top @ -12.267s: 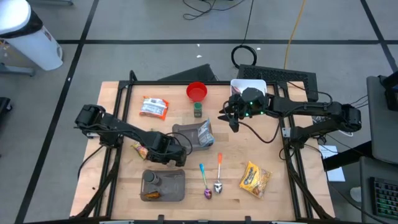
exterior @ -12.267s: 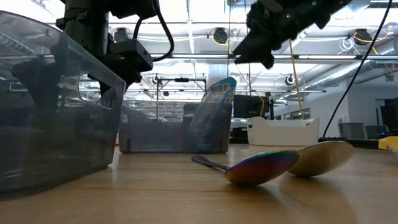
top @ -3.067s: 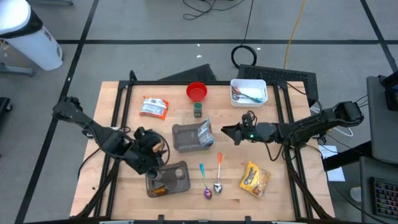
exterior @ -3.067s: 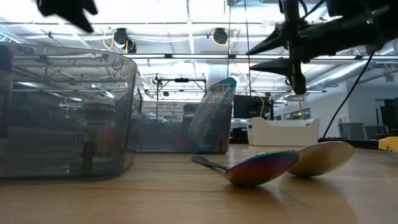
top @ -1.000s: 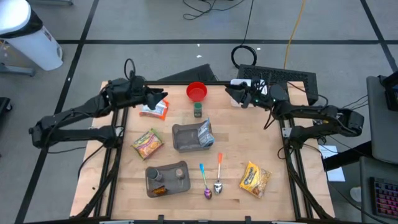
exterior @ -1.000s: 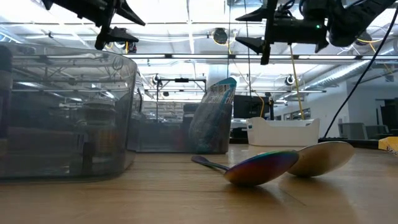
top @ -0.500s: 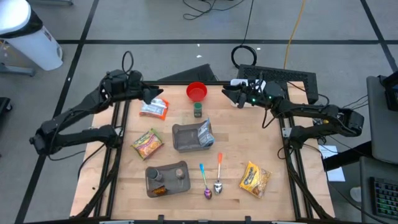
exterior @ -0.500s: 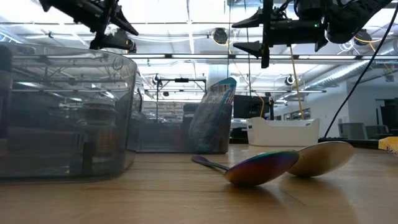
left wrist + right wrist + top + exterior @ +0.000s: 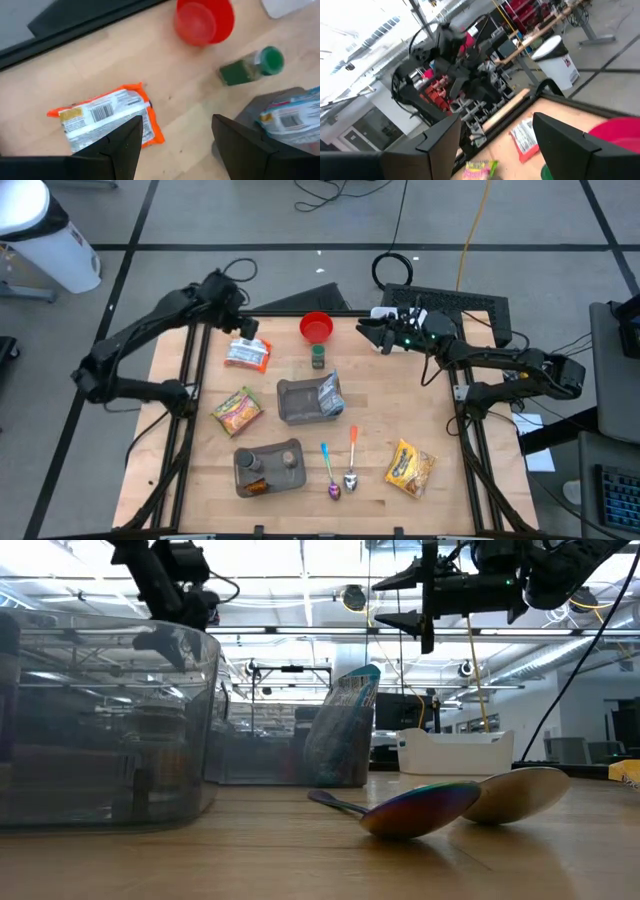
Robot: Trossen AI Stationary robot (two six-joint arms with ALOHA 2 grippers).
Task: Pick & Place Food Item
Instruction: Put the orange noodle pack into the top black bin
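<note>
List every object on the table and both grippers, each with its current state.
Left gripper: open, empty, above the orange snack packet, which lies flat.
Right gripper: open, empty, raised.
Red bowl: upright.
Green-capped bottle: upright.
Grey bin: holds a blue packet standing.
Yellow packets: flat.
Two spoons: lying.

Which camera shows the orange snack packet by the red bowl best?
The left wrist view: the orange packet is large in it, barcode visible. The high view shows it small, the right wrist view only distantly, the low view not at all.
</note>
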